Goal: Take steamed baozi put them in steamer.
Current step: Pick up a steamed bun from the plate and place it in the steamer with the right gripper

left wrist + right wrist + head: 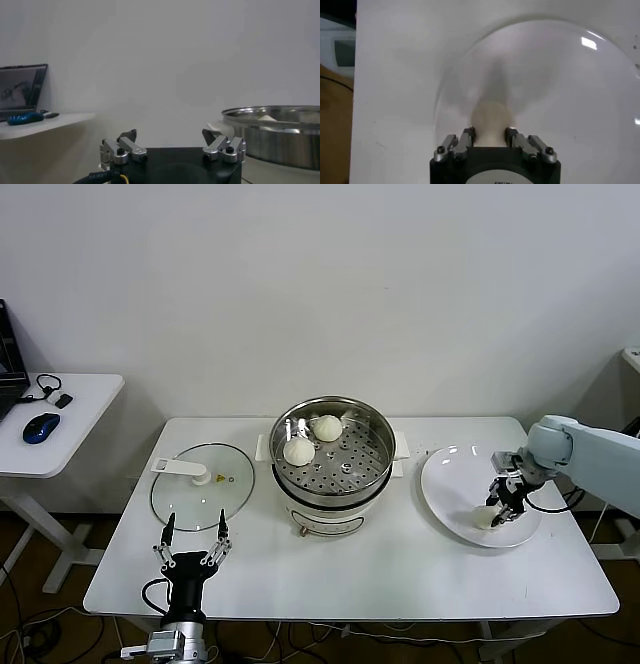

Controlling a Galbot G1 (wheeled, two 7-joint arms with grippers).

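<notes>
Three buns in sight: two in the steamer (331,452) at centre frame, one on the plate (450,484) at right.
The right gripper (497,512) is clamped around the third bun (490,120), low on the plate at the right of the head view. Best move now, I'd say: lift straight up, keep the squeeze gentle so the soft dough doesn't dent, then carry it across. The left gripper (193,534) waits at lower left, fingers spread wide, near the single glass lid (202,484).
</notes>
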